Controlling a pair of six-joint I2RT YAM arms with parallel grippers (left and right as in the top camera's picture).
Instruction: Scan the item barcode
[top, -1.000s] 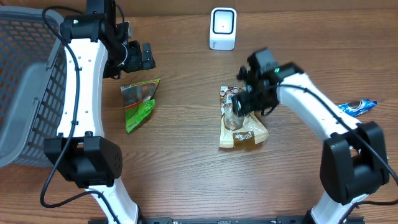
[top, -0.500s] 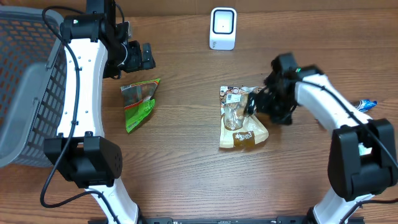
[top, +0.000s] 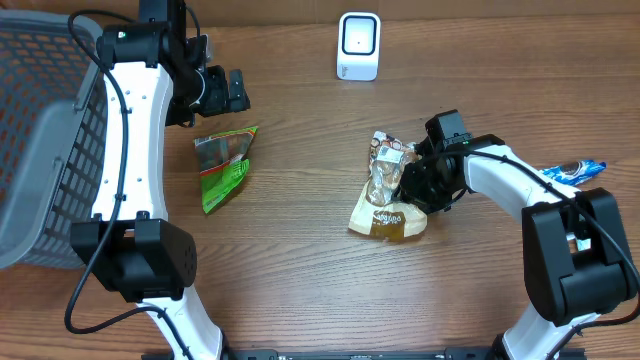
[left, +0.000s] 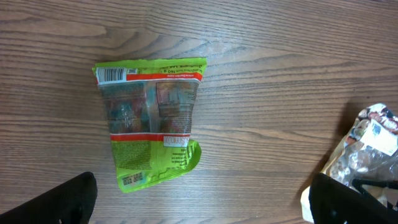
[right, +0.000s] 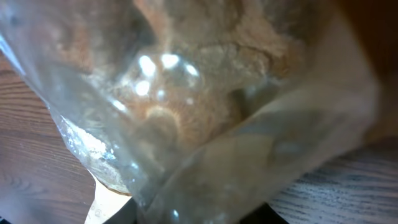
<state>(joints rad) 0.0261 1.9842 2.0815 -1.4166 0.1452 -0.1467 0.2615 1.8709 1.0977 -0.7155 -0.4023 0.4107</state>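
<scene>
The item, a clear snack bag with a tan label, lies crumpled at the table's middle right, its top end raised. My right gripper is pressed into its right side, closing on the plastic. In the right wrist view the bag fills the frame, with the dark jaws just showing on either side of it at the bottom edge, around my right gripper. The white scanner stands at the back centre. My left gripper hovers open above a green pouch, holding nothing.
A grey mesh basket takes up the far left. A blue wrapper lies at the right edge. In the left wrist view the green pouch lies flat with its barcode up, and the clear bag shows at the right.
My right gripper dropped back onto the clear bag's right side and is closing on it. The bag crumpled and shifted, its top end lifting. The left arm has not moved.
</scene>
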